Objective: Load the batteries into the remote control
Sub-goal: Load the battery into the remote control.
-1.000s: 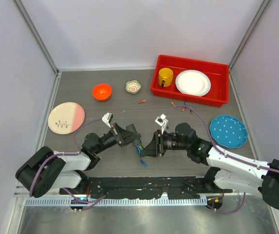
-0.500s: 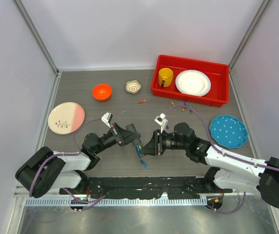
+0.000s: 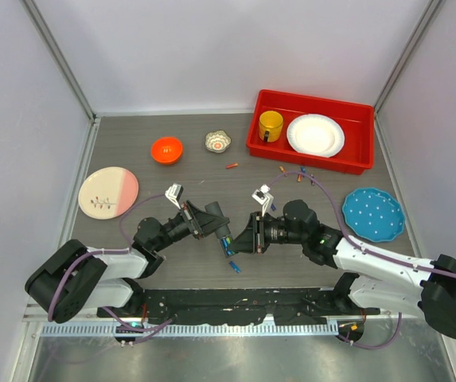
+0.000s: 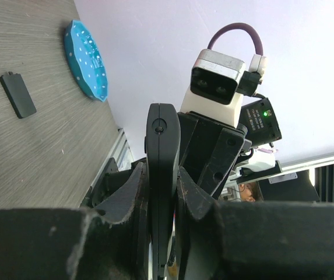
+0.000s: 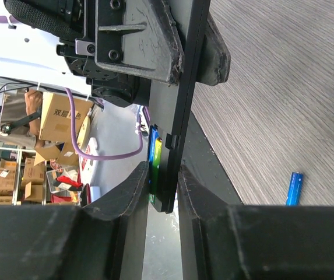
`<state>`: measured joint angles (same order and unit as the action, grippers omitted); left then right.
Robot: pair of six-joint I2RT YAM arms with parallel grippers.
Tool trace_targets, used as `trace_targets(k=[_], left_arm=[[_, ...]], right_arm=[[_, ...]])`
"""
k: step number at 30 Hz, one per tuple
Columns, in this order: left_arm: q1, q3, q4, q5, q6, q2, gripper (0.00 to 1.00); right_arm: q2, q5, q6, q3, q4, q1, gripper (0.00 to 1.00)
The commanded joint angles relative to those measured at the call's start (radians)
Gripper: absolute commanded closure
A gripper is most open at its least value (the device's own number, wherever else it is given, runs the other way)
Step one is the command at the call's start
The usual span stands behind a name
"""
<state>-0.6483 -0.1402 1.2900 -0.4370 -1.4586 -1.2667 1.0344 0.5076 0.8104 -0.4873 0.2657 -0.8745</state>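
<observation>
The remote control (image 3: 229, 239) is a slim black bar held above the table between both grippers. My left gripper (image 3: 223, 232) is shut on it; in the left wrist view it stands edge-on (image 4: 162, 134) between the pads of that gripper (image 4: 161, 178). My right gripper (image 3: 247, 241) grips the remote's other end (image 5: 184, 99), its pads (image 5: 137, 186) close on both faces. A blue and green battery (image 5: 153, 149) lies in the recess against the left pad. A blue battery (image 3: 234, 267) lies on the table below, also in the right wrist view (image 5: 294, 188).
A black battery cover (image 4: 17, 94) lies on the table. Several loose batteries lie near the red bin (image 3: 258, 143), among them one orange-red (image 3: 231, 165). There are also a blue plate (image 3: 372, 213), a pink plate (image 3: 108, 192), an orange bowl (image 3: 166, 150) and a small dish (image 3: 218, 142).
My right gripper has closed on the remote's end. The left gripper has stayed put with the remote.
</observation>
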Motion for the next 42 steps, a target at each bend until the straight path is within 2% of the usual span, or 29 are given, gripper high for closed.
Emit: trace_targets(k=[1, 3, 4, 6, 9, 15, 28, 31, 32, 33, 37, 38, 40, 41, 42], left_arm=[[-0.010, 0.001, 0.256, -0.020, -0.006, 0.015, 1.00], [-0.010, 0.002, 0.256, -0.020, -0.005, 0.012, 1.00], [-0.010, 0.004, 0.256, -0.023, -0.003, 0.010, 1.00], [-0.010, 0.005, 0.256, -0.022, 0.000, 0.009, 1.00], [-0.010, 0.004, 0.256, -0.022, 0.001, 0.007, 1.00], [-0.010, 0.005, 0.255, -0.022, 0.003, 0.010, 1.00], [-0.010, -0.009, 0.250, -0.025, -0.002, 0.015, 1.00], [-0.010, -0.012, 0.247, -0.025, -0.002, 0.015, 1.00], [-0.010, -0.013, 0.246, -0.026, -0.002, 0.013, 1.00], [-0.010, -0.013, 0.246, -0.028, -0.002, 0.015, 1.00], [-0.010, -0.015, 0.246, -0.026, 0.000, 0.015, 1.00], [-0.010, -0.013, 0.246, -0.026, 0.000, 0.015, 1.00], [-0.010, -0.012, 0.244, -0.028, 0.000, 0.013, 1.00], [-0.010, -0.012, 0.244, -0.028, 0.001, 0.015, 1.00], [-0.010, -0.012, 0.244, -0.028, 0.001, 0.013, 1.00]], right_arm=[[-0.008, -0.044, -0.013, -0.017, 0.049, 0.006, 0.81], [-0.013, -0.041, 0.001, -0.023, 0.046, 0.006, 0.71], [-0.013, -0.041, 0.004, -0.031, 0.046, 0.009, 0.62], [-0.022, -0.044, 0.010, -0.036, 0.041, 0.009, 0.54], [-0.028, -0.049, 0.013, -0.051, 0.027, 0.009, 0.48], [-0.039, -0.070, 0.019, -0.057, 0.004, 0.017, 0.47], [0.004, -0.070, -0.014, -0.062, -0.040, 0.019, 0.73], [0.019, -0.084, -0.031, -0.079, -0.071, 0.017, 0.85], [0.023, -0.087, -0.034, -0.083, -0.086, 0.019, 0.96], [0.024, -0.095, -0.037, -0.086, -0.095, 0.019, 0.99], [0.023, -0.092, -0.036, -0.091, -0.097, 0.017, 0.99], [0.018, -0.090, -0.033, -0.091, -0.091, 0.019, 0.88], [0.000, -0.092, -0.013, -0.086, -0.071, 0.017, 0.71], [-0.007, -0.089, -0.005, -0.085, -0.063, 0.019, 0.58], [-0.011, -0.086, 0.001, -0.085, -0.057, 0.019, 0.54]])
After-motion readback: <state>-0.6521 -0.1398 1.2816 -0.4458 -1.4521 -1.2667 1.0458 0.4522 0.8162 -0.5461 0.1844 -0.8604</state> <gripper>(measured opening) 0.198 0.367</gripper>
